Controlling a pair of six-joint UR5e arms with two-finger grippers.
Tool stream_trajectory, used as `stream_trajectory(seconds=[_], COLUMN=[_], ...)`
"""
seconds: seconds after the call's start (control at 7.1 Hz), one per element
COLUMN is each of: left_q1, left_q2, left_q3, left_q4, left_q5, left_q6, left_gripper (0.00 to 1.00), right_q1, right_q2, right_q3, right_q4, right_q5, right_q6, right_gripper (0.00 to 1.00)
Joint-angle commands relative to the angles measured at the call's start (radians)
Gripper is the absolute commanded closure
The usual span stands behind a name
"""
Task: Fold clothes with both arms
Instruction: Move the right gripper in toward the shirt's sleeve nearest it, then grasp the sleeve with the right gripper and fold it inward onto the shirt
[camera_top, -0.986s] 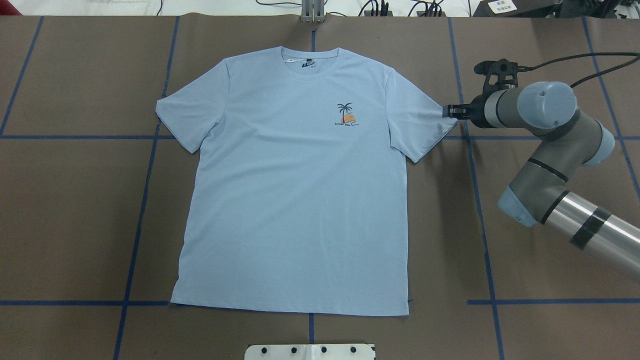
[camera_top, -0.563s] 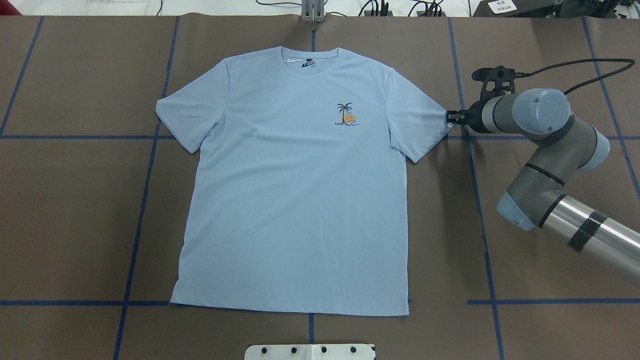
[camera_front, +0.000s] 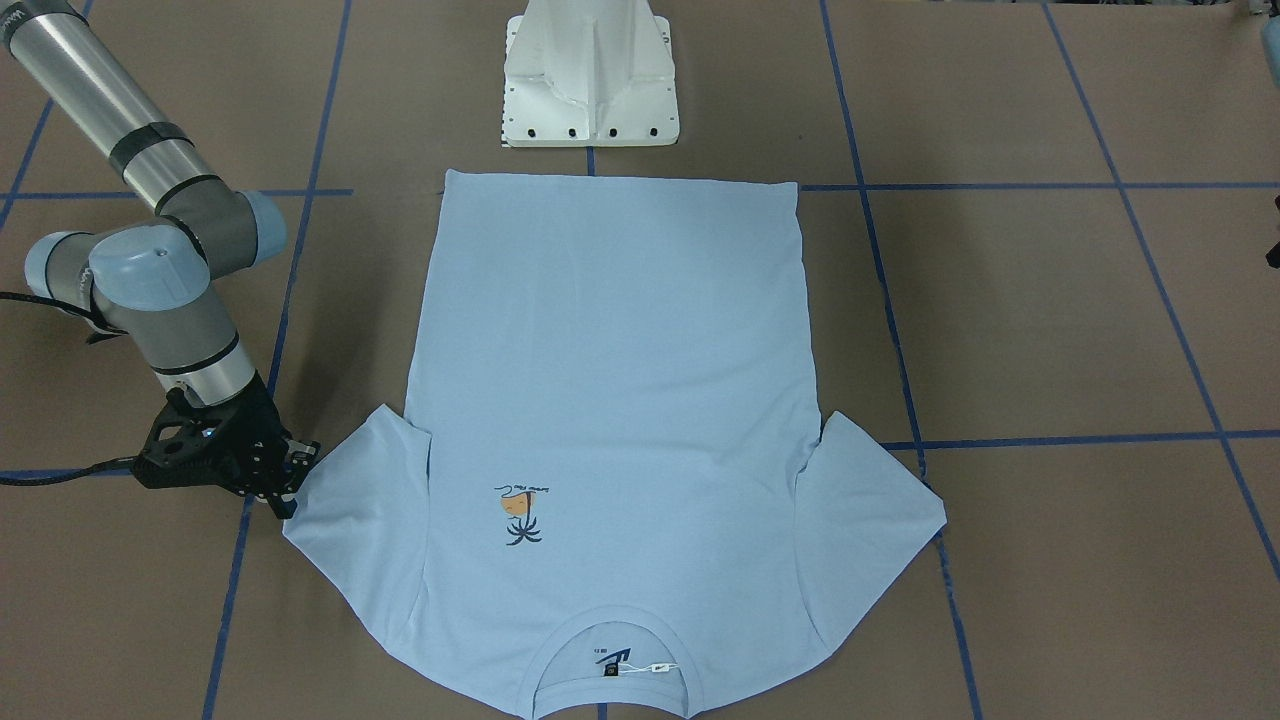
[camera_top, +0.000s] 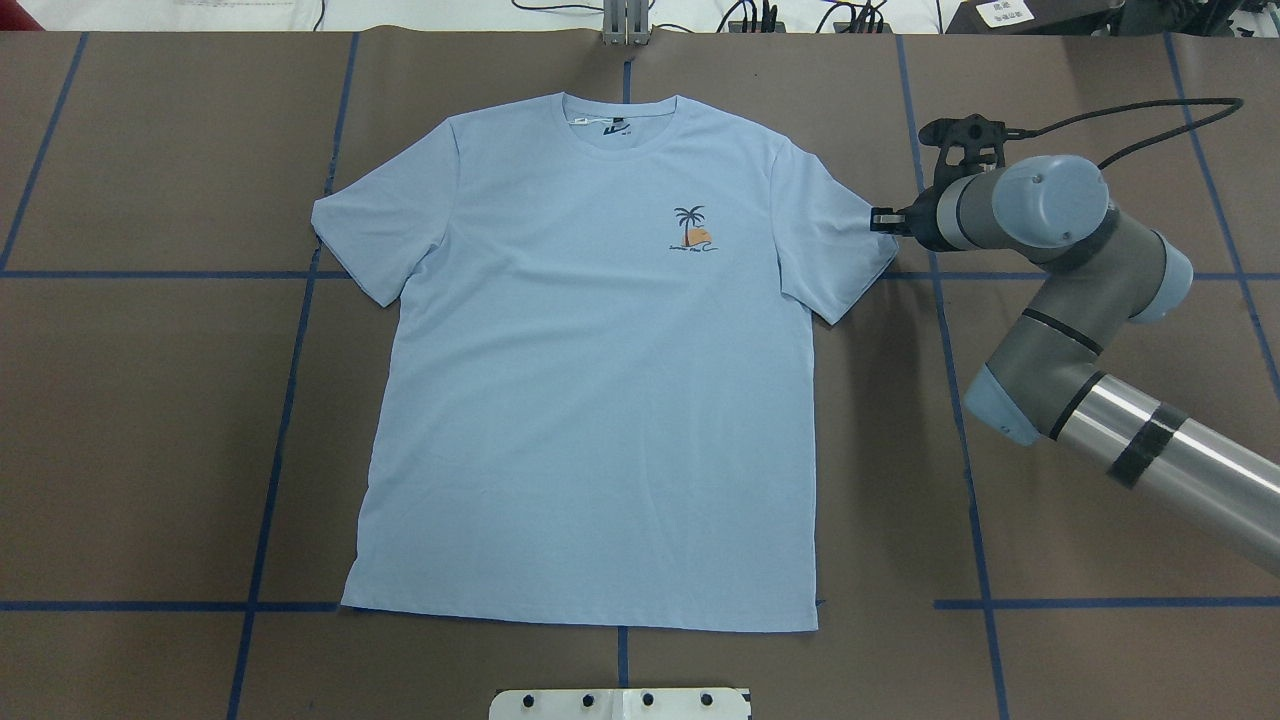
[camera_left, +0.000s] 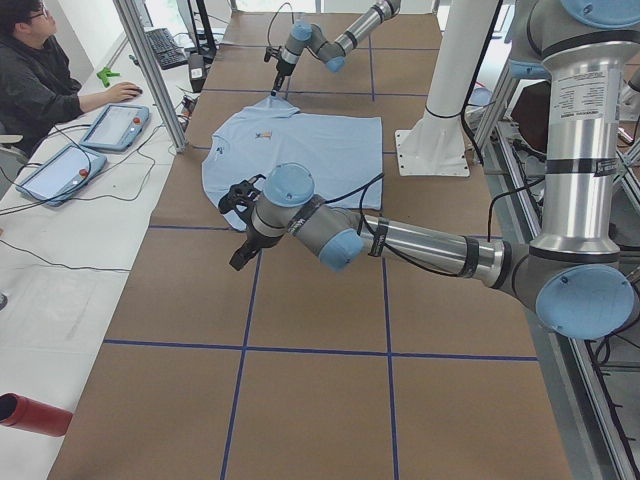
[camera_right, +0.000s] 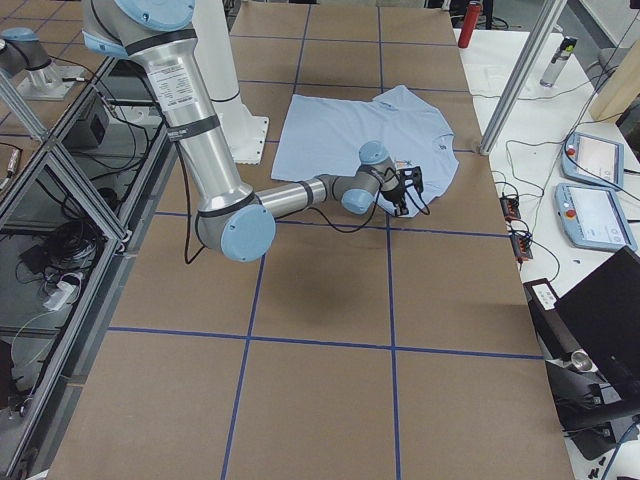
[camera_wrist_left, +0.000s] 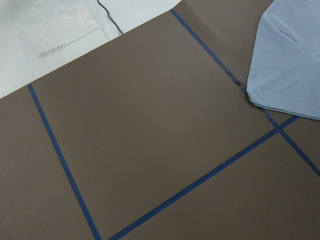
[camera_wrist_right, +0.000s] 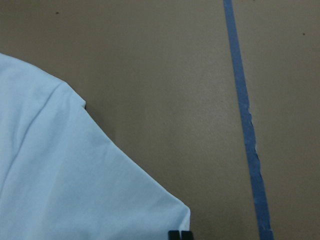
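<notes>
The pale blue T-shirt (camera_top: 600, 380) lies flat and face up on the brown table, collar at the far side, palm-tree print (camera_top: 690, 232) on the chest. My right gripper (camera_top: 880, 220) is at the tip of the shirt's right-hand sleeve (camera_top: 840, 240). In the right wrist view its fingertips (camera_wrist_right: 174, 235) are close together at the sleeve corner (camera_wrist_right: 165, 210), shut on the cloth edge. In the front view it (camera_front: 290, 482) touches the sleeve edge. My left gripper (camera_left: 240, 258) shows only in the exterior left view, over bare table beside the other sleeve (camera_wrist_left: 290, 65); I cannot tell its state.
The white pedestal base (camera_front: 590, 80) stands at the near table edge behind the hem. Blue tape lines (camera_top: 290, 400) grid the brown table. An operator (camera_left: 40, 70) sits at a side bench with tablets (camera_left: 115, 125). A metal post (camera_left: 150, 70) stands near the table edge.
My right gripper has moved left, inward over the sleeve tip, and its jaws look narrower. The sleeve corner has shifted slightly inward. The rest of the shirt has not moved.
</notes>
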Motion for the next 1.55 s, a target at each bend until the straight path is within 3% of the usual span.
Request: stream_trajectory(seconds=[0.0, 0.14, 0.42, 0.56, 0.84, 1.13, 1.41], left_q1=[-0.001, -0.001, -0.001, -0.001, -0.001, -0.001, -0.001], left_q2=[0.001, 0.001, 0.001, 0.0, 0.001, 0.0, 0.0], left_q3=[-0.002, -0.002, -0.002, -0.002, -0.004, -0.002, -0.005], left_q4=[0.0, 0.0, 0.0, 0.0, 0.0, 0.0, 0.0], left_q5=[0.0, 0.001, 0.001, 0.001, 0.001, 0.001, 0.001], left_q6=[0.0, 0.0, 0.0, -0.001, -0.001, -0.001, -0.001], left_gripper=[0.0, 0.0, 0.0, 0.0, 0.0, 0.0, 0.0], right_q1=[-0.003, -0.011, -0.076, -0.116, -0.137, -0.147, -0.147], right_q2=[0.104, 0.164, 0.244, 0.278, 0.313, 0.426, 0.439], right_q3=[0.016, 0.021, 0.078, 0.064, 0.018, -0.119, -0.128], right_q4=[-0.191, -0.278, -0.476, -0.503, -0.505, -0.498, -0.497], right_q5=[-0.042, -0.06, -0.179, -0.23, -0.249, -0.277, -0.281], right_q6=[0.005, 0.069, 0.168, 0.215, 0.266, 0.33, 0.335], right_gripper=[1.0, 1.0, 1.0, 1.0, 1.0, 1.0, 1.0])
